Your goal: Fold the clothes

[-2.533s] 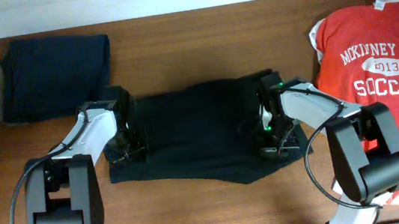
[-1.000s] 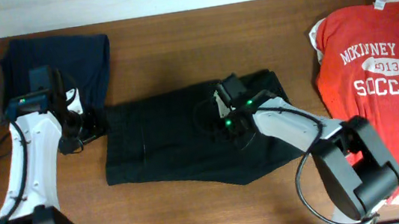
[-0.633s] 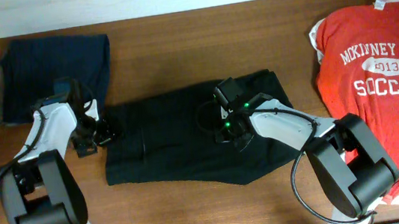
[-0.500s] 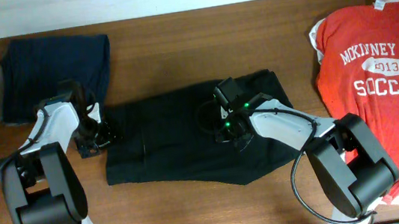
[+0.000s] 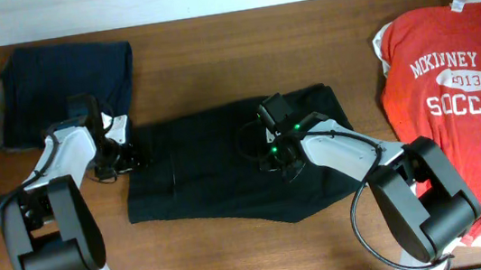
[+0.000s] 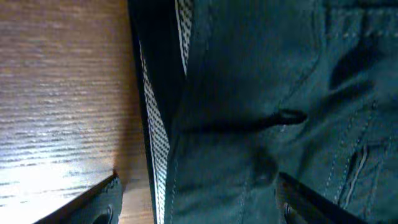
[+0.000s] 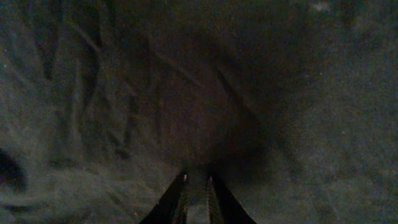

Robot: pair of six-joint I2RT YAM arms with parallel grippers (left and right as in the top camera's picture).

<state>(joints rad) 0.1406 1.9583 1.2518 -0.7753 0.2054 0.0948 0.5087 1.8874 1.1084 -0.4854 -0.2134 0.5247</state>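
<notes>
The large black cloth garment [image 5: 200, 180] lies flat at the middle of the brown wooden worktop [image 5: 213, 56], its outline barely altered over the last seconds. The right gripper [image 5: 272, 152] has shifted from the garment's right end to its centre, where its fingers [image 7: 176, 202] are nearly closed and seem to pinch the cloth. The left gripper [image 5: 118, 160] swung out toward the left edge and has come back to the garment's left hem, fingers [image 6: 102, 199] spread with the hem between them. This looks like re-gripping, with no new fold laid. A red lettered T-shirt [image 5: 457, 83] waits at the right edge.
</notes>
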